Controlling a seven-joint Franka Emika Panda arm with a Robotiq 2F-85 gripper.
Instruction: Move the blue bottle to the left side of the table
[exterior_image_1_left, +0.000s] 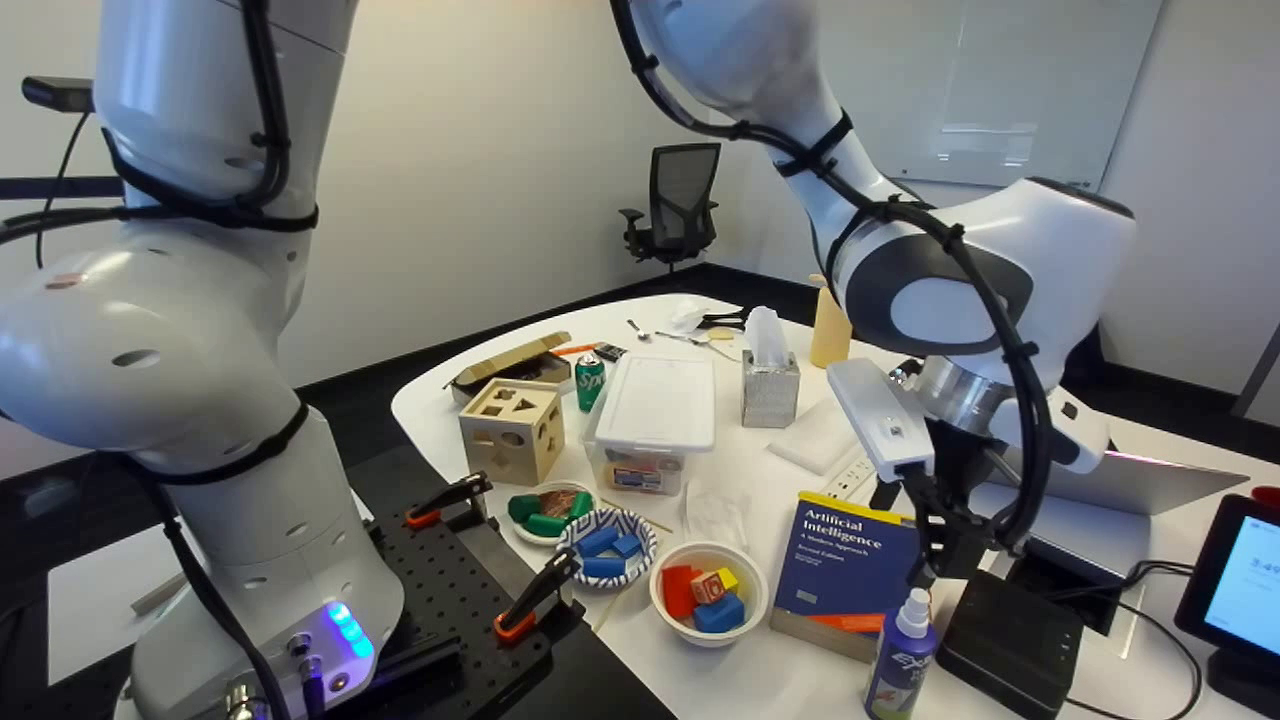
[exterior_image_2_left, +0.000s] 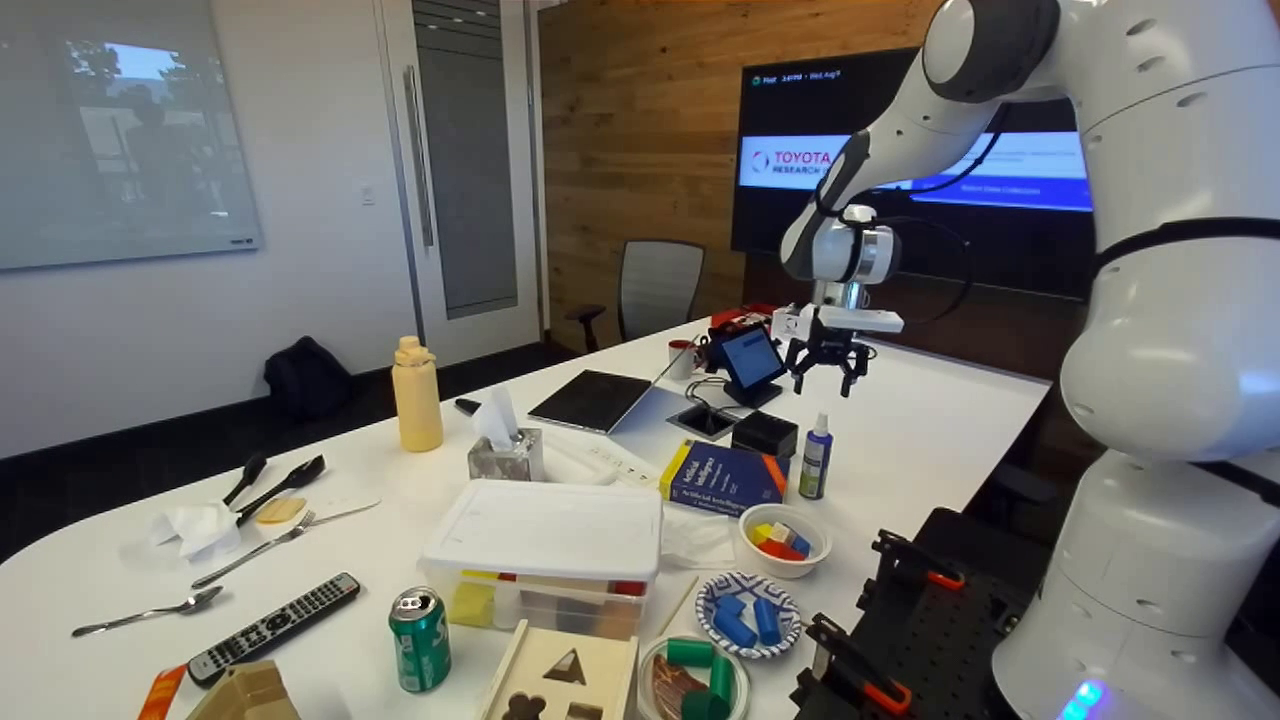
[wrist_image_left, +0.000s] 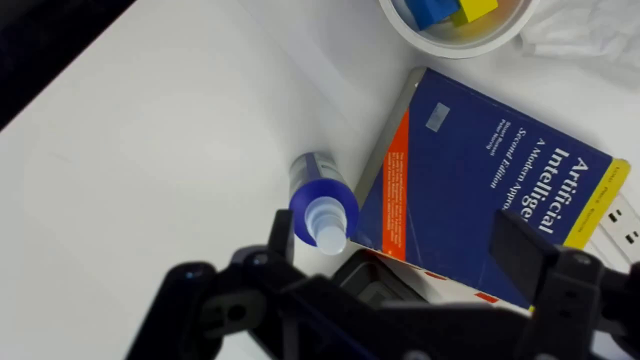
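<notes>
- Gripper (exterior_image_2_left: 822, 388), spread apart, hangs over the table (exterior_image_2_left: 900, 440) in an exterior view, its tips higher than the blue bottle (exterior_image_2_left: 815, 465).
- The blue bottle stands upright on the table, just beside a thick blue book (exterior_image_2_left: 722, 478) and near a white bowl (exterior_image_2_left: 820, 550) holding coloured blocks (exterior_image_2_left: 780, 542).
- Also in an exterior view, a black device (exterior_image_1_left: 1012, 640) sits just beside the blue bottle; a wooden shape box (exterior_image_1_left: 512, 430) and a lidded plastic bin (exterior_image_1_left: 655, 400) stand well apart from it. Seen side-on, the gripper's spread cannot be judged.
- In the wrist view, the fingers (wrist_image_left: 282, 235) show wide apart; the blue bottle's pale top appears between them, closer to one.
</notes>
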